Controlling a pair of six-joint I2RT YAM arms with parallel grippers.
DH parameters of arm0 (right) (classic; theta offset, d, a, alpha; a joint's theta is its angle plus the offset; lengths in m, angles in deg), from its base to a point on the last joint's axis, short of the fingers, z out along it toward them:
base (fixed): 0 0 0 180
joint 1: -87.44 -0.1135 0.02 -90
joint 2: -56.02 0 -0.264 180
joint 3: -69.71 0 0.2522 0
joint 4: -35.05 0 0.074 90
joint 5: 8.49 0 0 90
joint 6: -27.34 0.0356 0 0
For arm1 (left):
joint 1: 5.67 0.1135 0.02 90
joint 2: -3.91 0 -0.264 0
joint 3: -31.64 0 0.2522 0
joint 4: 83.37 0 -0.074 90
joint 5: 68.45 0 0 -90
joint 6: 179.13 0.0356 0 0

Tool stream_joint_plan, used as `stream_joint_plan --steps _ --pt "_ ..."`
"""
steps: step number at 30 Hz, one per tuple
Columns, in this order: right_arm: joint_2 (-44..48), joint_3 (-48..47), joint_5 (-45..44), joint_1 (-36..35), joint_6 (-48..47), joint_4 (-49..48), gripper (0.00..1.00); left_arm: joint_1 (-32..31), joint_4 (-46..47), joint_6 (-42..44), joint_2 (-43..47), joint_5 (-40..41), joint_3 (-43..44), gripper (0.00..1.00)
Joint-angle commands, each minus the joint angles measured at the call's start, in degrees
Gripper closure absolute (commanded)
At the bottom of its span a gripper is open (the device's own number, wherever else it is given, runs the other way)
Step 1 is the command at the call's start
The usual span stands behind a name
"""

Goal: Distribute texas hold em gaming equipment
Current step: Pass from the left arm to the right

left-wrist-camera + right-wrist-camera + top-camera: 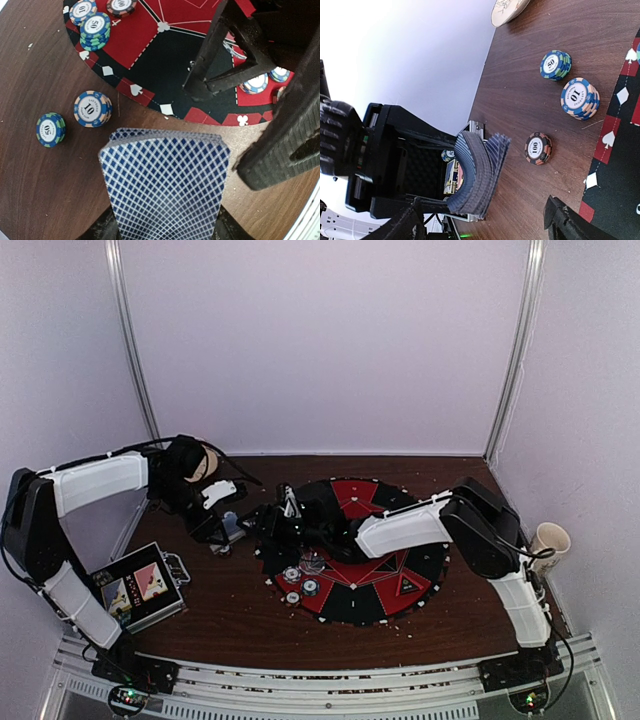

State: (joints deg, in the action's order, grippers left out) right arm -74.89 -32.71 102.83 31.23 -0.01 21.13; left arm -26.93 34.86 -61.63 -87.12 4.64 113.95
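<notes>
Deck (pixel 475 175) is pinched by the left gripper (pixel 165 232) over the table (pixel 30 190), just off the mat (pixel 165 65). Right gripper (pixel 485 222) jaws are spread; only the top card (pixel 165 190) should be nipped by its free edge and slid off.

Soft, even overhead light, faintly violet in the top view. The chips (pixel 92 108) left of the left gripper (pixel 165 226) cast short, faint shadows. The cards (pixel 165 185) in it are sharp. In the right wrist view the wall (pixel 410 50) behind it blows out white.
</notes>
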Motion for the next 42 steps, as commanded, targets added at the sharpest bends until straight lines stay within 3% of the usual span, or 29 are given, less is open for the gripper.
stream_joint_plan --steps 1,26,32,36,39,42 --pt "-2.5 -2.4 1.9 0.2 2.8 -2.9 0.18 -0.7 1.9 -0.6 2.1 -0.8 -1.4 0.44" --pt "-9.5 -8.3 7.6 0.2 8.8 -7.0 0.40 -3.3 3.3 -1.3 3.1 0.3 -3.3 0.44" --pt "-9.0 -7.7 7.6 0.2 9.2 -7.8 0.58 -4.0 4.0 -1.3 3.1 1.3 -4.2 0.44" --pt "-9.3 -7.6 7.8 0.2 9.9 -8.9 0.82 -4.5 4.4 -1.6 3.3 1.2 -4.6 0.41" --pt "-9.3 -7.1 8.1 0.2 10.6 -10.0 1.00 -4.6 5.1 -1.8 3.6 0.9 -4.9 0.29" --pt "-8.3 -5.5 8.0 0.3 10.8 -11.6 1.00 -4.6 5.8 -2.1 3.8 0.6 -5.3 0.10"
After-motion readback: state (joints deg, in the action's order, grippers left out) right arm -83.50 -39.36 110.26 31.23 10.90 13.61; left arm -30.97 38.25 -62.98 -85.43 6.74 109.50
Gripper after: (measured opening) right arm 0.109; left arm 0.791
